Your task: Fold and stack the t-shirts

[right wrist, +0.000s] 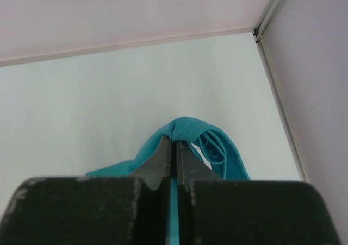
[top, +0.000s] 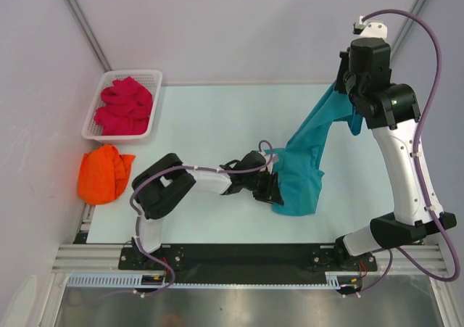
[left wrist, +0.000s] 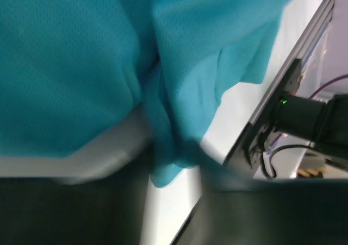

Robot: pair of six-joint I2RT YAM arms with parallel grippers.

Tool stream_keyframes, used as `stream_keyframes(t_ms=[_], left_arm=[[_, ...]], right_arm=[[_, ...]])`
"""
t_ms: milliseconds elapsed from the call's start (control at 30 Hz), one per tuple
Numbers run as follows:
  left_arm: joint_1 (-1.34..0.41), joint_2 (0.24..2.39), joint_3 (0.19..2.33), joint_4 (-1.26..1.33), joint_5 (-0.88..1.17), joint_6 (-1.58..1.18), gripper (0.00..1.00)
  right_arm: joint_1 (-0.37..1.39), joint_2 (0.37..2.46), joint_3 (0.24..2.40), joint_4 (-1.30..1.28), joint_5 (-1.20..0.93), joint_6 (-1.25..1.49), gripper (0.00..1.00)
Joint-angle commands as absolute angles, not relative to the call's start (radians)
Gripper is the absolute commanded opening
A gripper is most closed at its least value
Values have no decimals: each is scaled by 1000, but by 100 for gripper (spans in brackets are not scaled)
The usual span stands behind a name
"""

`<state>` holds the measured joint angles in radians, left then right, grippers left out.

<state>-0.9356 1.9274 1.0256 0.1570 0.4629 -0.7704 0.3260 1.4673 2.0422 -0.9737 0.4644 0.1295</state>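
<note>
The teal-blue t-shirt stretches from the near middle of the mat up to the far right. My right gripper is shut on a bunched fold of it and holds it up off the mat; its tips pinch the cloth. My left gripper sits low at the shirt's near left edge. In the left wrist view its blurred fingers stand apart, with a tail of teal cloth hanging between them. The orange t-shirt lies crumpled at the left. The crimson-pink t-shirt lies in the basket.
The white lattice basket stands at the far left corner of the pale mat. The orange shirt lies partly off the mat's left edge. Enclosure walls close in on the far and right sides. The aluminium base rail runs along the near edge.
</note>
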Motion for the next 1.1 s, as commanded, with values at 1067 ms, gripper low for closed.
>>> stream_keyframes(t_ms=[1067], left_arm=[[-334, 1043, 1606, -830, 276, -598, 0]], right_arm=[[272, 1252, 2144, -1017, 413, 176, 0]])
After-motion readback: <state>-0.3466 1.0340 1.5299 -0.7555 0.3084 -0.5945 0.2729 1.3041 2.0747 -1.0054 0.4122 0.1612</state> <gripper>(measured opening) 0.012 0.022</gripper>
